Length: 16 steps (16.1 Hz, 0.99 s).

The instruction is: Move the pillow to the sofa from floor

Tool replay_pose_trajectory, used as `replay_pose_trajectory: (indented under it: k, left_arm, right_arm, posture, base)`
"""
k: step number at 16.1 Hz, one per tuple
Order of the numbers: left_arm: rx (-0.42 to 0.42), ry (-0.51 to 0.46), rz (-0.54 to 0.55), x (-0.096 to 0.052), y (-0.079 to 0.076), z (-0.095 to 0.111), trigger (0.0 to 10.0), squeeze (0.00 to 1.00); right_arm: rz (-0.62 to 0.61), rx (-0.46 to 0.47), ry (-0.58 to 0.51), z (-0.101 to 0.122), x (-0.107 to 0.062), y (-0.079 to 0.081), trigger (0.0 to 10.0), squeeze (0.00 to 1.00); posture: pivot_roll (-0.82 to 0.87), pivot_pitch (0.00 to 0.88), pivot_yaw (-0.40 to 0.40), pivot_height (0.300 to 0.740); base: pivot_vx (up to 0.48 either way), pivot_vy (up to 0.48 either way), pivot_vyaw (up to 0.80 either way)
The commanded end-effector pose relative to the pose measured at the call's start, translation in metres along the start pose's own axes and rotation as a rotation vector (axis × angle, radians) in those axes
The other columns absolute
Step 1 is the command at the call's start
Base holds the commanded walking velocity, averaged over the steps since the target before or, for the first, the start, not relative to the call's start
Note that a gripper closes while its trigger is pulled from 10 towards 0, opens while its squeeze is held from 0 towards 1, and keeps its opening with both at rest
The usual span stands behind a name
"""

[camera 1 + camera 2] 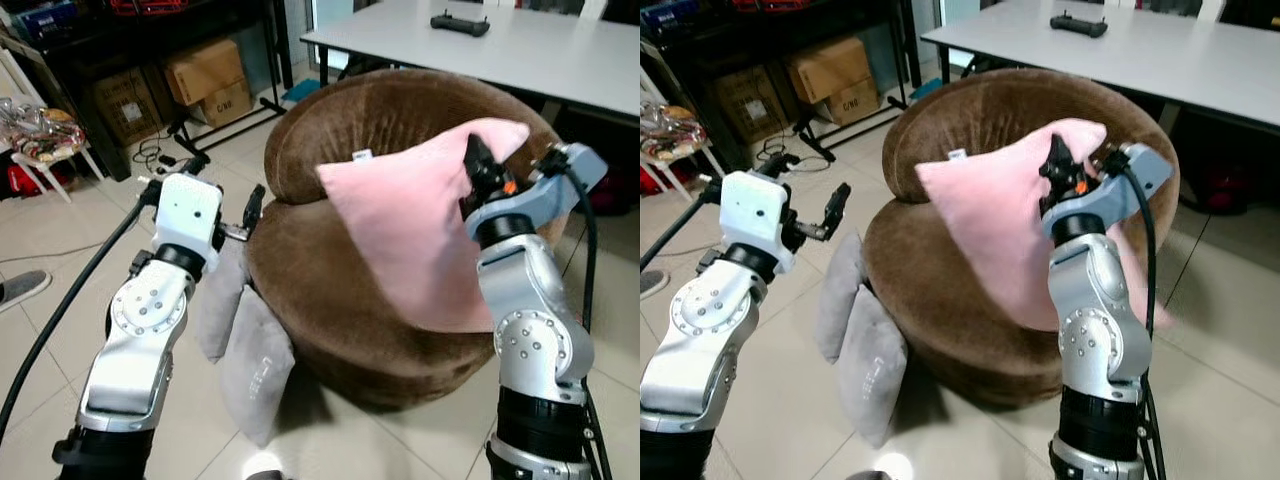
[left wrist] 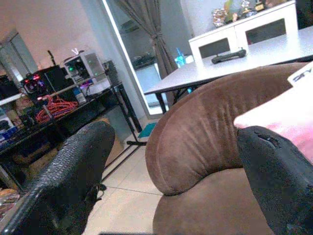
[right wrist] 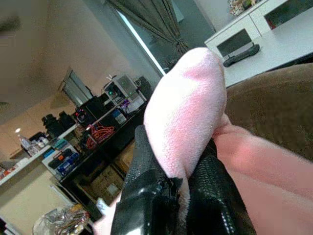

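Observation:
A pink pillow (image 1: 405,215) hangs in the air above the round brown sofa (image 1: 340,120). My right gripper (image 1: 478,165) is shut on the pillow's upper right corner; in the right wrist view the pink fabric (image 3: 188,112) bulges out between the black fingers (image 3: 146,166). My left gripper (image 1: 252,208) is open, held beside the sofa's left edge with nothing between its fingers (image 2: 73,171). Two grey pillows (image 1: 250,350) lean against the sofa's base on the floor.
A white table (image 1: 520,45) with a black controller (image 1: 460,22) stands behind the sofa. Cardboard boxes (image 1: 205,75) sit under a dark shelf at the back left. Cables (image 1: 150,155) lie on the tiled floor. A shoe (image 1: 20,288) rests at the far left.

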<state>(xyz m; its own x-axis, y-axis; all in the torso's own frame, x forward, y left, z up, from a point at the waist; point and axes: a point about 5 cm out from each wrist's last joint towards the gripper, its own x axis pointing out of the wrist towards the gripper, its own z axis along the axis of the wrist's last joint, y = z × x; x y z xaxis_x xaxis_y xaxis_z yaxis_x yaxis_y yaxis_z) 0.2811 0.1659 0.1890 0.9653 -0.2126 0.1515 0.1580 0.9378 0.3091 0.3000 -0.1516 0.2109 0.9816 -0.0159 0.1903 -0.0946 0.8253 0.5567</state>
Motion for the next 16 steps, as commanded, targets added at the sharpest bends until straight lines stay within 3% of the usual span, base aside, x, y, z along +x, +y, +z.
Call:
replay_pose_trajectory:
  k: [1,8,12,16]
  left_arm:
    - [0.002,0.011,0.012,-0.001,0.005,-0.004,10.0,0.00]
    - [0.048,0.078,0.030,-0.013,0.014,-0.023,10.0,0.00]
    - [0.054,0.072,0.025,-0.013,0.014,-0.023,10.0,0.00]
    - [0.059,0.070,0.019,-0.013,0.013,-0.023,10.0,0.00]
  right_arm:
    - [0.054,-0.014,-0.036,0.007,0.001,0.009,10.0,0.00]
    - [0.036,-0.170,0.019,-0.006,-0.002,-0.004,10.0,0.00]
    - [0.035,-0.185,0.005,-0.004,0.000,-0.004,10.0,0.00]
    - [0.027,-0.186,0.002,-0.003,0.002,-0.007,10.0,0.00]
  posture:
    - [0.06,0.000,0.073,0.740]
    - [0.06,0.000,0.053,0.740]
    - [0.06,0.000,0.047,0.740]
    - [0.07,0.000,0.048,0.740]
  base:
    - [0.300,0.000,0.00]
    - [0.299,0.000,0.00]
    - [0.299,0.000,0.00]
    - [0.299,0.000,-0.74]
